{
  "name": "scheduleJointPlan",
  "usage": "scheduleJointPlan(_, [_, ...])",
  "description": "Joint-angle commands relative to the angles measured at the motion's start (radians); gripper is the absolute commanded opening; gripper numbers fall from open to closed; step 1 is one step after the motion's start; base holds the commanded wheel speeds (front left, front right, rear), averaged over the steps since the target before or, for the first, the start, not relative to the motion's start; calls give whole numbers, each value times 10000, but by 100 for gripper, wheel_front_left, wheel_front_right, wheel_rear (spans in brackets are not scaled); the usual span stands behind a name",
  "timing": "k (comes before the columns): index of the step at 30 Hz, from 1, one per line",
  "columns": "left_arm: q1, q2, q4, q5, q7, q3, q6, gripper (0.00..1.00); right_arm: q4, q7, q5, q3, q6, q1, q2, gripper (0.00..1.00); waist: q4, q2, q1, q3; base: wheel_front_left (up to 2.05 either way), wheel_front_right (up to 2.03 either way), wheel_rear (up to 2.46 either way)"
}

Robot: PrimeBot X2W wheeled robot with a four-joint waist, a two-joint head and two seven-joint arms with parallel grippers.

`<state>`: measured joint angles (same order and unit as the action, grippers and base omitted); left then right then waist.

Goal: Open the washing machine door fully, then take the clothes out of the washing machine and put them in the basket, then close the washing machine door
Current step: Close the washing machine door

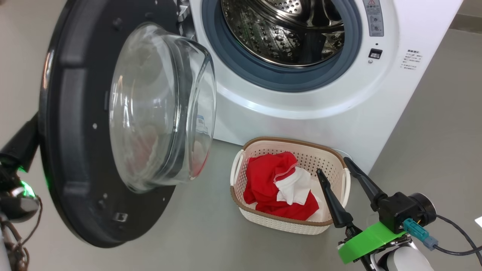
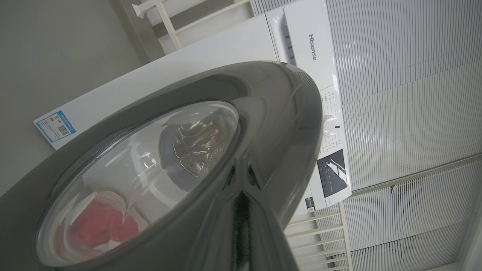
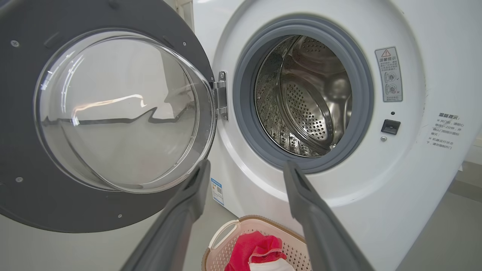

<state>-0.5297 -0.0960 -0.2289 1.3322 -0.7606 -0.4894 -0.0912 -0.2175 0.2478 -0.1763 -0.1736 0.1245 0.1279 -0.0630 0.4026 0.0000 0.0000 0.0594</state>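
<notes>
The washing machine (image 1: 308, 113) stands with its steel drum (image 1: 278, 34) open to view, and the washing machine door (image 1: 71, 124) hangs swung out to the left. On the floor (image 1: 196, 233) just in front of the machine sits the basket (image 1: 280, 223), holding the red and white clothes (image 1: 267, 180). The right gripper (image 1: 333, 165) hovers at the basket's right rim, its 2 fingers spread wide and empty. The left gripper (image 1: 23, 143), closed, reaches behind the door's outer edge; whether they touch is hidden.
</notes>
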Motion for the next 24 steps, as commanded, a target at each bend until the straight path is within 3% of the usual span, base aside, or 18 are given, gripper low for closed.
scheduleJointPlan(1, [229, -138, 728, 105, -253, -14, -98, 0, 201, 117, -112, -197, 62, 339, 28, 100, -62, 0, 0, 14, 0, 0, 0])
scheduleJointPlan(9, [944, 255, 2009, 361, -517, 408, -527, 0, 151, 132, -130, -149, 62, 355, 56, 100, -278, 0, 0, -7, 0, 0, 0])
scheduleJointPlan(24, [1747, 447, 3161, 1287, -279, 1364, -901, 0, 188, 138, -218, -214, 62, 349, 101, 100, -721, 0, 0, -107, 0, 0, 0])
